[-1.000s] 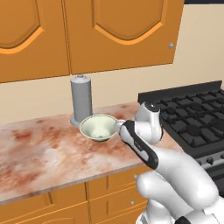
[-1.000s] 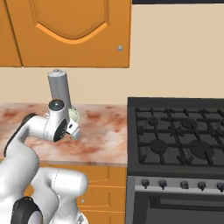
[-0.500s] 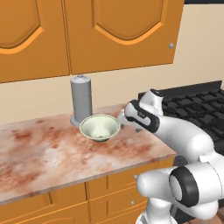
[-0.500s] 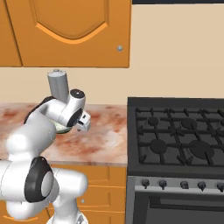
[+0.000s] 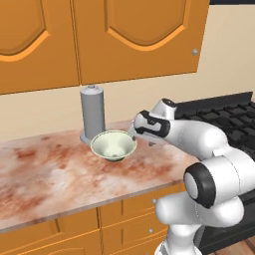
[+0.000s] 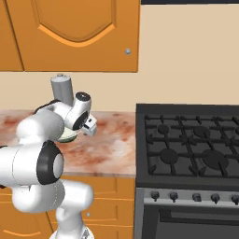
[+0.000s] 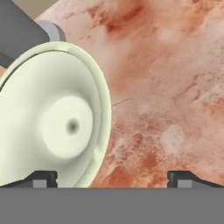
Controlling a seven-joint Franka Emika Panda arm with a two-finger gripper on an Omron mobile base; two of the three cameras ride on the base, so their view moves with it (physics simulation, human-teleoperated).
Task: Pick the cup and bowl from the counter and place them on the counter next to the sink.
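The pale cream-green bowl point(image 5: 113, 146) stands on the marbled counter point(image 5: 50, 174), just in front of a tall grey canister. My gripper point(image 5: 132, 133) reaches in from the right, low over the counter and right at the bowl's right rim. In the hand view the bowl point(image 7: 52, 118) looms large on the left, and its right rim lies between the two fingertips point(image 7: 41, 177) of the open gripper point(image 7: 113, 179). Nothing is held. From the right base view a sliver of the bowl point(image 6: 68, 136) peeks out behind my arm. The cup and the sink are out of view.
The grey canister point(image 5: 93, 114) rises close behind the bowl, against the wall. A black stove point(image 6: 186, 144) borders the counter on the right. Orange wall cabinets point(image 5: 134, 35) hang overhead. Bare counter stretches left and in front of the bowl.
The arm has unfolded and the hand has shifted a little beside the bowl's right rim. The jaws have stayed open; the bowl has not moved.
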